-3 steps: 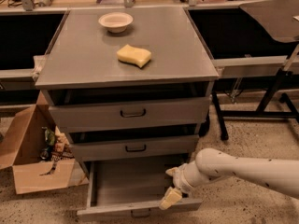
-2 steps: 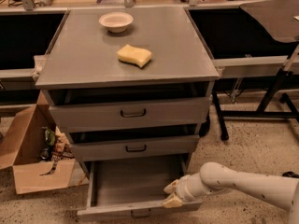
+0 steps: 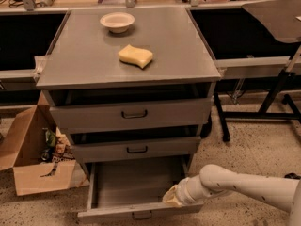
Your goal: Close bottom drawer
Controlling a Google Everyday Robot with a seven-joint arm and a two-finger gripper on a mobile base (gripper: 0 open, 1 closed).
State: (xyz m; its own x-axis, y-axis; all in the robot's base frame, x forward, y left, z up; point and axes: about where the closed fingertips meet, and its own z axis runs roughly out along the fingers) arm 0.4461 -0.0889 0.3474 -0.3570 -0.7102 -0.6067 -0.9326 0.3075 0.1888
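Observation:
The bottom drawer (image 3: 127, 182) of the grey cabinet stands pulled far out, its plain grey inside bare. Its shallow front panel (image 3: 113, 213) with a small dark loop handle (image 3: 140, 215) runs along the bottom of the view. My gripper (image 3: 170, 197) reaches in from the right on a white arm (image 3: 244, 185). It sits low at the drawer's front right corner, at or just inside the front panel. The two drawers above, with handles at centre, are each slightly ajar.
A yellow sponge (image 3: 135, 56) and a white bowl (image 3: 117, 21) lie on the cabinet top (image 3: 84, 55). An open cardboard box (image 3: 33, 149) with items stands on the floor at the left. A black table leg frame (image 3: 263, 102) stands at the right.
My arm has dropped lower and the gripper has moved down at the drawer's front right corner. The drawer looks as far out as before.

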